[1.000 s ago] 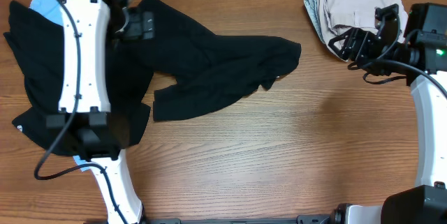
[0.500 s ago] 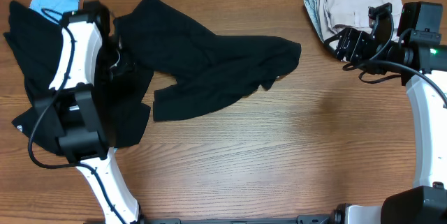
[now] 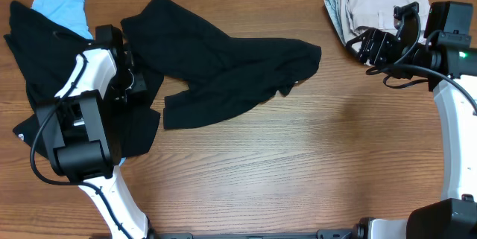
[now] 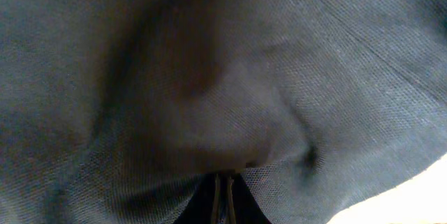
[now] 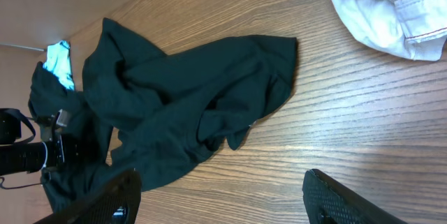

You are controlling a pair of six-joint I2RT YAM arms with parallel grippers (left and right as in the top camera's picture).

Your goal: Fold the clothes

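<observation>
White tag (image 3: pixel 19 135) on the near-left edge of the black clothes (image 3: pixel 231 75), too small to read. The black clothes lie on the left half of the counter (image 3: pixel 313 164): a heap at far left and a sprawl reaching toward the middle. A light-blue piece (image 3: pixel 63 8) peeks out at the far left corner. Beige clothes (image 3: pixel 373 4) are bunched at the far right edge.

The left arm is folded low over the heap. Its left end effector (image 3: pixel 131 83) is pinched closed on the black clothes, and fabric fills the left wrist view above the closed tips (image 4: pixel 223 185).

The right arm reaches to the far right. Its right end effector (image 3: pixel 365 47) is open and holds nothing, at the near edge of the beige clothes; whether it touches them is unclear. Its fingers (image 5: pixel 105 199) are spread wide.

Bare counter spans the near middle and right.
</observation>
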